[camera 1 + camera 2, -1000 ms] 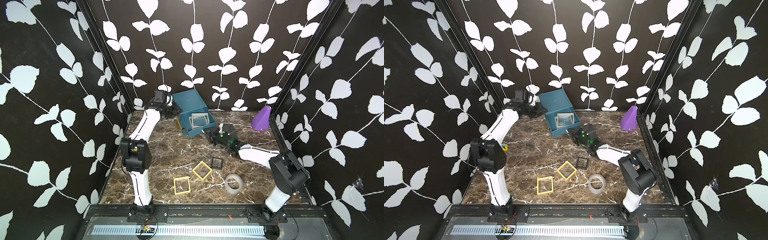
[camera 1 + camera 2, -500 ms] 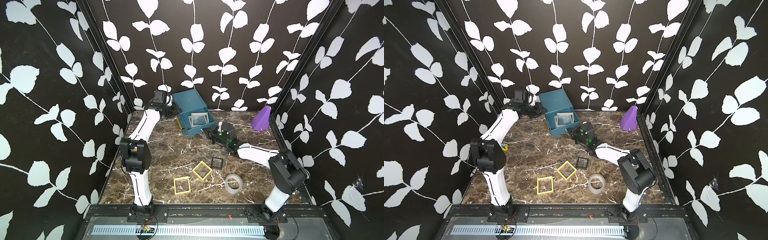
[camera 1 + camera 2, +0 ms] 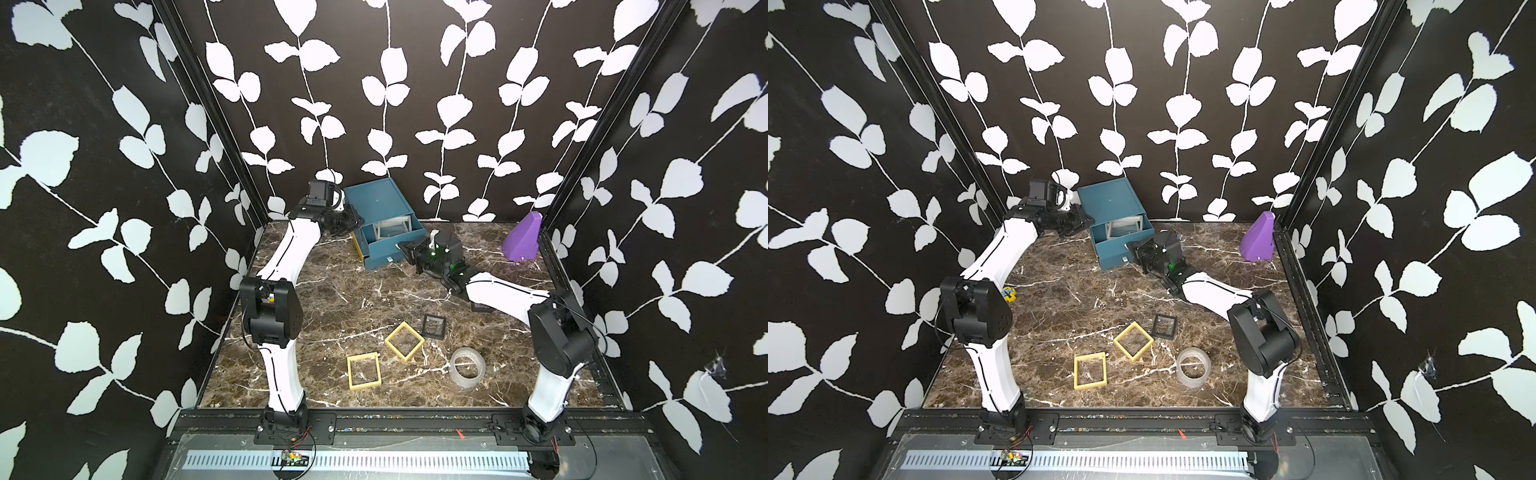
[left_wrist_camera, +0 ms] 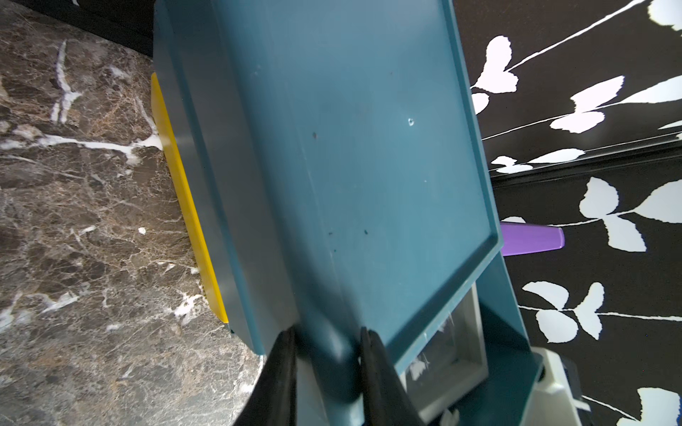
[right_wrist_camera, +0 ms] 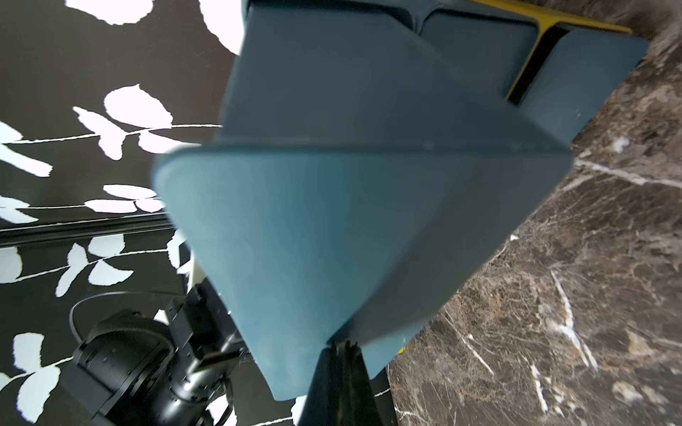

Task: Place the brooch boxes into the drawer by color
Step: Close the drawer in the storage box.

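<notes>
Jamming is what I'd worry about here. Drawer chest [image 3: 376, 199] sits at the back of the counter [image 3: 332, 299], close to the rear wall. Its top drawer [image 3: 383, 250] is pulled out, and both grey boxes [image 3: 392, 227] are inside, overlapping. Can't tell if they lie flat.

Right tool [image 3: 409, 251] is clenched tight, tips against the drawer front. It's near the middle, close to the little knob [image 3: 389, 259], and I can't tell if it's pinching anything. My guess is it's about to shove the drawer home. Pushing even a little off-centre could rack the drawer in its slot. A grey box riding high could also catch under the chest's top.

Left tool [image 3: 351, 220] is clamped across the chest's rounded front corner on the left arm's side, bracing it. That corner is smooth and curved, so the fingers [image 4: 284, 354] could slip off, and then the whole chest could skate or spin.

Direction-wise, the chest is skewed, with its front facing the near edge of the counter and turned a little toward the right arm. With the drawer out, its long axis runs back-to-front along that same slant.

Two yellow boxes [image 3: 364, 370] [image 3: 404, 340] and a black box [image 3: 434, 327] wait mid-counter by the tape roll [image 3: 467, 368]. The second black box [image 3: 482, 307] is half hidden under the right forearm.
</notes>
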### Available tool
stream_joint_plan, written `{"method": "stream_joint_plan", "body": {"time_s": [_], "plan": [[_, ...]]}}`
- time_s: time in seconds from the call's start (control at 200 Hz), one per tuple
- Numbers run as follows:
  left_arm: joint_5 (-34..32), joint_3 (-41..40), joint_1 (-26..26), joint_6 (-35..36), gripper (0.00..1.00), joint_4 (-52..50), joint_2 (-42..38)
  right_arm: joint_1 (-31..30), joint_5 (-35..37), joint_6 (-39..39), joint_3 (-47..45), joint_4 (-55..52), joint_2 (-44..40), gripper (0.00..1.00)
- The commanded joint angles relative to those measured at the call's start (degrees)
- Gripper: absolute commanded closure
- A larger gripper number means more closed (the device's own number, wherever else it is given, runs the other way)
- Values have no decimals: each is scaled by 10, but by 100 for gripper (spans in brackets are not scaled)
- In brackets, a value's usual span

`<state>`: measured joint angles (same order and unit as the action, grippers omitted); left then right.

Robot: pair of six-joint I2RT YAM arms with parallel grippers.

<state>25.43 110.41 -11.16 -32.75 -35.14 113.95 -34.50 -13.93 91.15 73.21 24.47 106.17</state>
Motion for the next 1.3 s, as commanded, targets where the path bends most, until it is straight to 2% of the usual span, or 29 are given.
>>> {"method": "stream_joint_plan", "body": {"time_s": [0.0, 0.77, 1.125, 1.18, 1.295], "plan": [[15, -18, -15, 10, 77, -22, -7, -1, -2, 16, 48, 28, 15, 100], [26, -18, -34, 8, 78, -24, -5, 3, 29, 35, 232, -10, 157, 100], [29, -18, -37, 9, 78, -28, -7, -4, 44, 51, 245, -17, 168, 100], [29, -17, -37, 10, 78, -29, -8, -5, 50, 51, 233, -11, 157, 89], [29, -14, -37, 10, 78, -31, -8, -6, 64, 44, 188, 1, 118, 60]]}}
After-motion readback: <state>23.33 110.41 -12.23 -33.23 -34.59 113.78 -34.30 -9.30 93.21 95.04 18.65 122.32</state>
